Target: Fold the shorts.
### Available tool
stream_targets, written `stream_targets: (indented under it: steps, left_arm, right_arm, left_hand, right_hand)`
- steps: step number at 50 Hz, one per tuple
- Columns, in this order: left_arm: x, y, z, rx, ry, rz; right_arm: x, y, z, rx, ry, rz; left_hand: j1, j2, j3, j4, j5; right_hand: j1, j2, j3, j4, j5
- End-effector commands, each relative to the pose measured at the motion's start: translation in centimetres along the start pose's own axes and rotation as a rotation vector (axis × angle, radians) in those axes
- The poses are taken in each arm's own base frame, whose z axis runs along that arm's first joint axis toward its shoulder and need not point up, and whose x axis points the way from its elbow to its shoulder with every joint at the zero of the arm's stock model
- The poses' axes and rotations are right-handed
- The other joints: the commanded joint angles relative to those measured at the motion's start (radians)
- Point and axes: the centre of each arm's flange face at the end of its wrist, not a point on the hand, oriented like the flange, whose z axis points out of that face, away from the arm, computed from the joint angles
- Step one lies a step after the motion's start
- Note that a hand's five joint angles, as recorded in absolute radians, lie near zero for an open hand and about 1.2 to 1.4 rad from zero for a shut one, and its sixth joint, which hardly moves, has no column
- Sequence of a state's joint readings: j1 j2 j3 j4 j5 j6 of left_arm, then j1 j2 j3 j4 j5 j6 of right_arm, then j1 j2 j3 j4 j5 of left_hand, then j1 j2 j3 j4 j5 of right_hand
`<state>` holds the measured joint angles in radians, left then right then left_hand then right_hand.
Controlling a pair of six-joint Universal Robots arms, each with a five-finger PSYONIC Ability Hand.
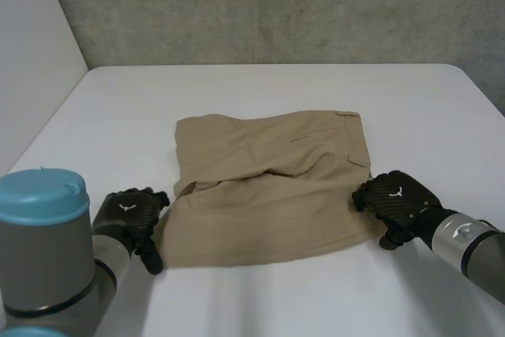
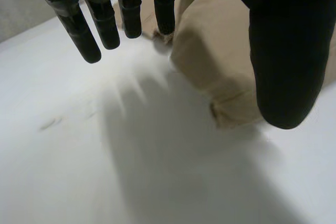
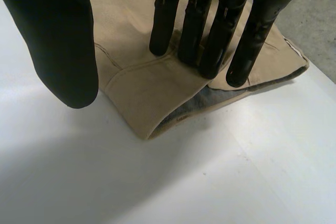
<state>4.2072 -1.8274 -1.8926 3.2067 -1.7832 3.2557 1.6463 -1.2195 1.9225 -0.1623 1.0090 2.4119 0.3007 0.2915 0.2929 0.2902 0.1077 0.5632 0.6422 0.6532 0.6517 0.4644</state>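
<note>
The shorts (image 1: 268, 195) stretch sideways between the left robot hand (image 1: 130, 217) and right robot hand (image 1: 398, 201), both released at opposite edges.

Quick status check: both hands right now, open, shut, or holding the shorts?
Left hand: open, fingers straight, at a corner of the shorts, holding nothing.
Right hand: open, fingers straight over the shorts' edge, holding nothing.

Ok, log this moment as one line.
shorts: tan, lying on table | left robot hand: open, at shorts' left edge | right robot hand: open, fingers over a right corner
</note>
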Motion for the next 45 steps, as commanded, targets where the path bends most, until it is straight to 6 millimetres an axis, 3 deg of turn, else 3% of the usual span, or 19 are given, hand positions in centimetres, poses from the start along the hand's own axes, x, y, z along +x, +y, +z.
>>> stream_targets:
  steps: [1,4,5,6,18,28,45]
  left_arm:
    - [0.4,-0.8,-2.3,0.053,0.03,0.006]
    - [0.6,-0.8,-2.9,0.064,0.054,0.01]
    - [0.7,-0.7,-3.1,0.064,0.063,0.013]
    - [0.8,-0.6,-3.1,0.064,0.072,0.014]
    - [1.7,1.5,-3.7,0.017,0.17,0.067]
    - [1.6,1.6,-2.4,0.083,0.151,0.068]
    - [2.0,2.4,-0.3,0.055,0.147,0.132]
  right_arm:
    - [0.0,0.8,0.7,-0.007,0.009,-0.003]
    - [0.1,0.9,0.9,-0.012,0.015,-0.003]
    - [0.2,0.8,0.9,-0.01,0.021,-0.006]
    - [0.3,0.8,0.9,-0.009,0.024,-0.008]
    - [0.3,0.4,0.8,-0.01,0.026,0.085]
    - [0.3,0.3,0.7,-0.007,0.025,0.142]
    - [0.3,0.2,0.6,-0.013,0.024,0.155]
  left_hand:
    - [-0.014,-0.005,-0.006,-0.003,0.005]
    - [-0.002,0.007,0.006,0.008,0.016]
    - [0.004,0.013,0.012,0.014,0.022]
    - [0.01,0.019,0.017,0.02,0.028]
    - [0.239,0.248,0.246,0.249,0.257]
    - [0.45,0.459,0.458,0.46,0.468]
    - [0.438,0.448,0.446,0.449,0.457]
  right_hand:
    - [0.349,0.27,0.259,0.261,0.273]
    - [0.563,0.484,0.473,0.475,0.487]
    - [0.776,0.697,0.686,0.688,0.7]
    - [0.832,0.753,0.742,0.744,0.757]
    - [0.833,0.754,0.743,0.745,0.757]
    - [0.833,0.754,0.743,0.745,0.757]
    - [0.833,0.754,0.743,0.745,0.757]
